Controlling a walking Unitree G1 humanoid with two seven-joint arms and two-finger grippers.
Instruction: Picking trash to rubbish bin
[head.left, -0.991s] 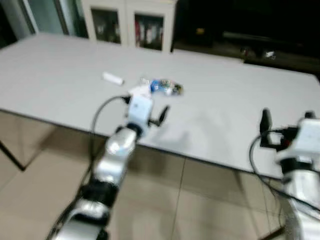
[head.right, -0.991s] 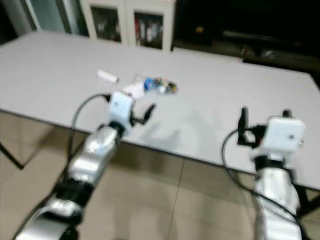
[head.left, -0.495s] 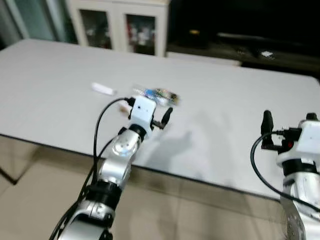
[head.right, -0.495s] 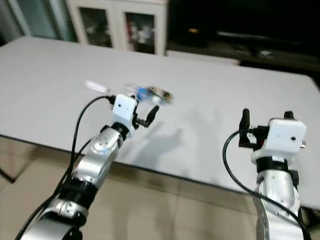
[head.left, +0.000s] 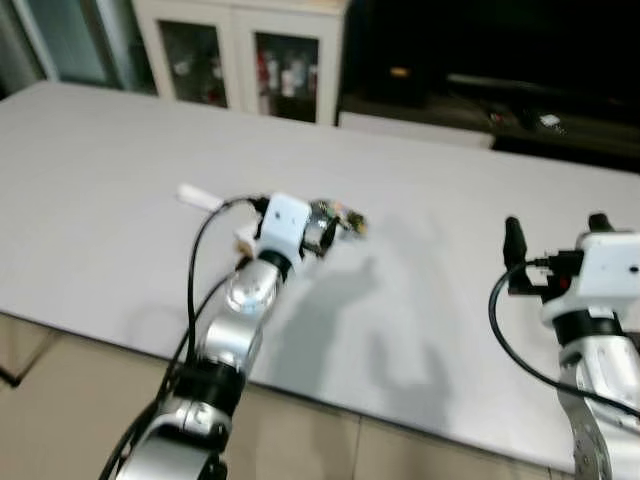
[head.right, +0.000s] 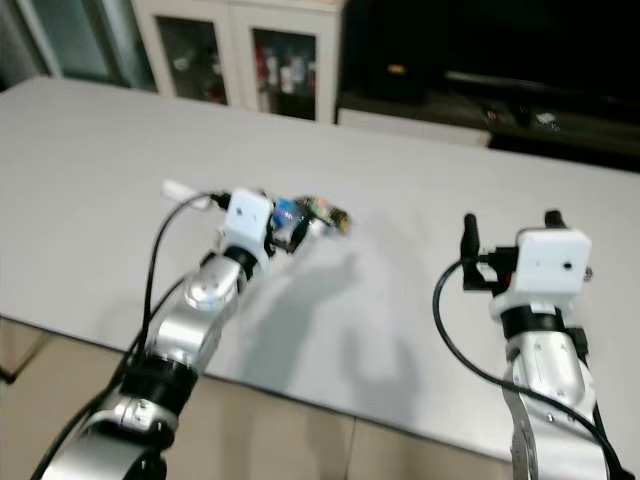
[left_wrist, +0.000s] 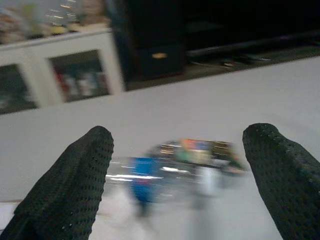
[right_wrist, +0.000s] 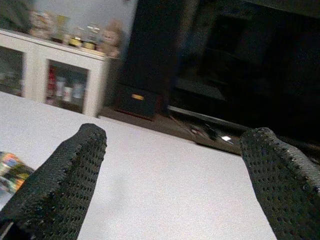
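Left jaws (left_wrist: 175, 175): spread wide, gripping nothing, one finger (left_wrist: 65, 185) either side of the gap. Clear plastic bottle and crumpled wrapper (left_wrist: 175, 167) directly ahead, lying flat on the grey tabletop (head.left: 100, 150), bottle's long axis across the gap rather than along it; bottle's blue label toward one finger, multicoloured wrapper toward the other. From the head camera: left jaws (head.left: 322, 232) at the near edge of the bottle and wrapper (head.left: 338, 218), contact not determinable through blur. Small white scrap (head.left: 198, 196) on the tabletop further left, apart from the wrapper.

Left arm: extended forward over the tabletop, wrist low, cable looping behind. Clearly the nearer arm.

Right jaws (right_wrist: 170, 190): also wide apart, empty, raised above the tabletop's right side (head.right: 510, 225), well apart from the wrapper.

Likely next: short advance, then closing lengthwise on the bottle and wrapper.

White cabinet (head.left: 240, 50) beyond the far edge.
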